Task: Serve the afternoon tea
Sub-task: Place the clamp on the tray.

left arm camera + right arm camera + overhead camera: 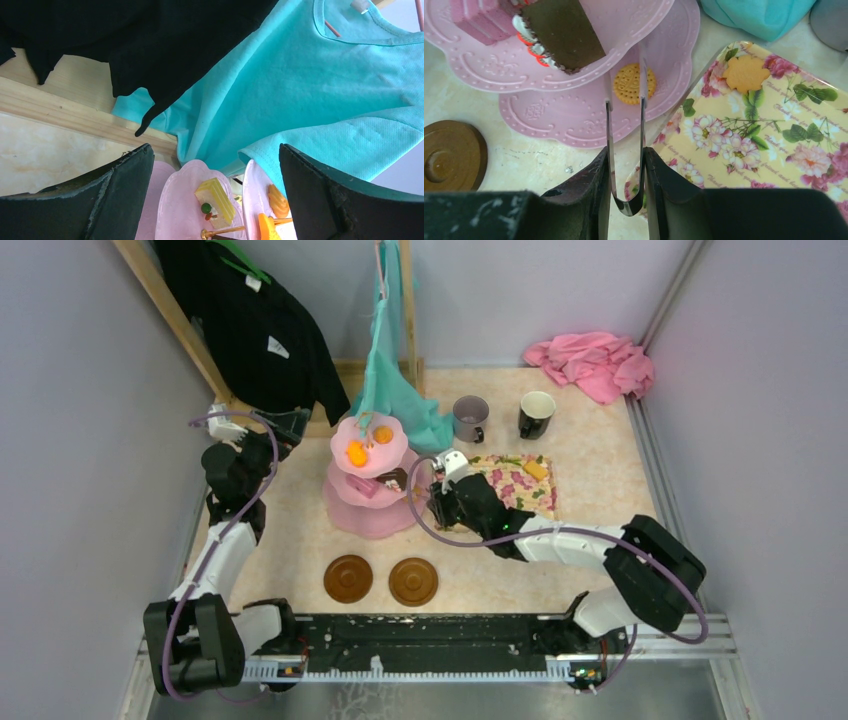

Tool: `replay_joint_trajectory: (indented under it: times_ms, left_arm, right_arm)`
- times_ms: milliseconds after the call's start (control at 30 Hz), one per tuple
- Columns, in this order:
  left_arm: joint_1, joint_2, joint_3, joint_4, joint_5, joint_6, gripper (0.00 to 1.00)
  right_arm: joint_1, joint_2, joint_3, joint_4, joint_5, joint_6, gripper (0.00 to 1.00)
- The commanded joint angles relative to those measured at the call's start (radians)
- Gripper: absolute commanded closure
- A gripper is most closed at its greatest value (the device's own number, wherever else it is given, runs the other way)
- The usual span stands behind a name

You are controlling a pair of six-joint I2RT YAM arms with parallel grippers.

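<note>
Tongs [608,135] are sitting clamped in your right gripper [626,157], their tips reaching over the round biscuit [634,83] on the pink stand [574,120]'s bottom tier; your left gripper [215,150] is hanging wide open beside its upper tiers.

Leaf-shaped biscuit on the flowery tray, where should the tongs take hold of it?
Pinch the leaf-shaped biscuit across two opposite edges, coming straight down from above. It lies flat and thin on the flowery tray with nothing over or against it, so the tongs in the right gripper should straddle it.
</note>
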Motion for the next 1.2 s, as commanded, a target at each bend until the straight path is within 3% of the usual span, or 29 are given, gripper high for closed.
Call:
replay_joint_trajectory:
  times_ms: [0, 500, 867, 1167]
  left_arm:
    - [0.008, -0.009, 0.008, 0.007, -0.007, 0.020, 0.01]
    - [0.007, -0.011, 0.006, 0.003, -0.009, 0.024, 0.01]
    - [0.006, -0.013, 0.005, 0.006, -0.001, 0.019, 0.01]
    - [0.002, -0.013, 0.003, 0.012, 0.008, 0.011, 0.01]
  right_arm:
    - [0.031, -0.099, -0.014, 0.053, -0.002, -0.013, 0.76]
    - [0.043, -0.293, -0.059, -0.117, 0.106, 0.027, 0.77]
    - [0.043, -0.437, -0.123, -0.339, 0.338, 0.164, 0.77]
    - [0.043, -0.416, -0.221, -0.341, 0.498, 0.287, 0.76]
